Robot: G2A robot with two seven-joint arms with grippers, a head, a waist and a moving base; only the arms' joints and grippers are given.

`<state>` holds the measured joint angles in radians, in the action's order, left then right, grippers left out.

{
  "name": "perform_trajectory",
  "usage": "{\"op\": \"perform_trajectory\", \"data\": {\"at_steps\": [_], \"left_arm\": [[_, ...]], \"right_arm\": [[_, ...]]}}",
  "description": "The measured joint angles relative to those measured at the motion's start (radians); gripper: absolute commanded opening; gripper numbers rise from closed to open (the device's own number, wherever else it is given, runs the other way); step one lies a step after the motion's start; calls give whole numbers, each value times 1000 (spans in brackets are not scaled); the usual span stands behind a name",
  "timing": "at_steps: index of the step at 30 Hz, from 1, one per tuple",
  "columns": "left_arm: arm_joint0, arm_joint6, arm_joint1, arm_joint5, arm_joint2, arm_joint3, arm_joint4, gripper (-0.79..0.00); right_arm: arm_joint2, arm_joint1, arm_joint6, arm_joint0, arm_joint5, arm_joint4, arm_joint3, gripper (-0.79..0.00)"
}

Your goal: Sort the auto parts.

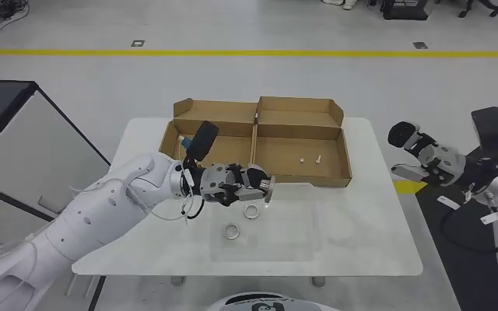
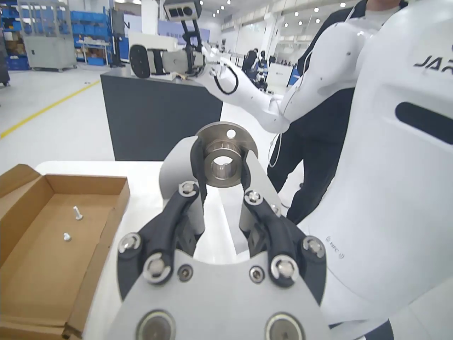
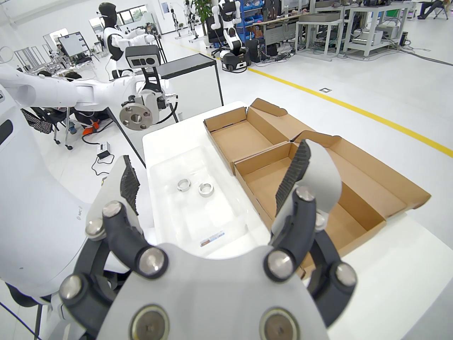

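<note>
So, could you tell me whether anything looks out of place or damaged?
Nothing stands out. The left tool grips the round steel flange squarely, two silver metal rings lie flat in the clear shallow tray, and two small silver bolts sit inside one brown cardboard box.

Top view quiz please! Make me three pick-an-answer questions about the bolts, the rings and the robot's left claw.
1. Where are the two bolts?
A) in a cardboard box
B) on the floor
C) in a claw

2. How many rings lie in front of the boxes?
A) one
B) two
C) five

3. What is the left claw doing?
A) open and empty
B) shut on a ring
C) shut on the metal flange

Answers:
1 A, both bolts lie on the box's floor.
2 B, two rings lie close together.
3 C, it grips the flange's hub from both sides.
</note>
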<state>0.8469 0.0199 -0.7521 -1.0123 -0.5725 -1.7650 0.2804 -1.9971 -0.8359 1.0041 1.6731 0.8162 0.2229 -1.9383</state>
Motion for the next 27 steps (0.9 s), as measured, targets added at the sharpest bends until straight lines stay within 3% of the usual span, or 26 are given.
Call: {"op": "perform_trajectory", "data": {"at_steps": [12, 21, 27], "left_arm": [[48, 386, 26, 0, 10, -36, 141, -785], [23, 823, 60, 0, 99, -52, 369, -785], [20, 786, 65, 0, 94, -70, 325, -785]], "right_arm": [[0, 0, 0, 0, 0, 0, 0, 0], [0, 0, 0, 0, 0, 0, 0, 0], [0, 0, 0, 0, 0, 0, 0, 0]]}}
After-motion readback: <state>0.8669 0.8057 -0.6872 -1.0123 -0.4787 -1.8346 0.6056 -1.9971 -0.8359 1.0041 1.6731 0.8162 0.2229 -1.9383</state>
